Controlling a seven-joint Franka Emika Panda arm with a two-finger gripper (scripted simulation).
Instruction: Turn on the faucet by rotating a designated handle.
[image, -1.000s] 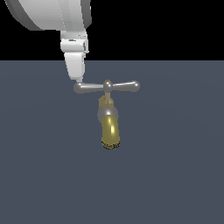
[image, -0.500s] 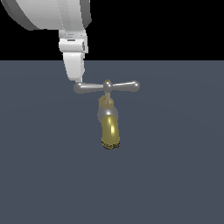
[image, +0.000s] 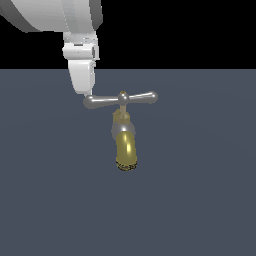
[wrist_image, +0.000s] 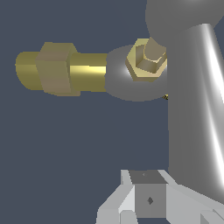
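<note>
- Exterior view: faucet (image: 125, 145) mid-scene on the tabletop (image: 200, 200); pincer (image: 86, 93) touching the handle (image: 120, 99) at its left bulb. Spread or pressed together: cannot tell.
- Best pushed steadily near that bulb, tangent to its arc.
- Wrist view: handle (wrist_image: 192, 109) close alongside, spout beyond; open room all around.

We've just got a flat dark blue-grey surface (image: 200, 200) here, and the faucet (image: 125, 142) is the only thing on it, roughly mid-surface.
</note>
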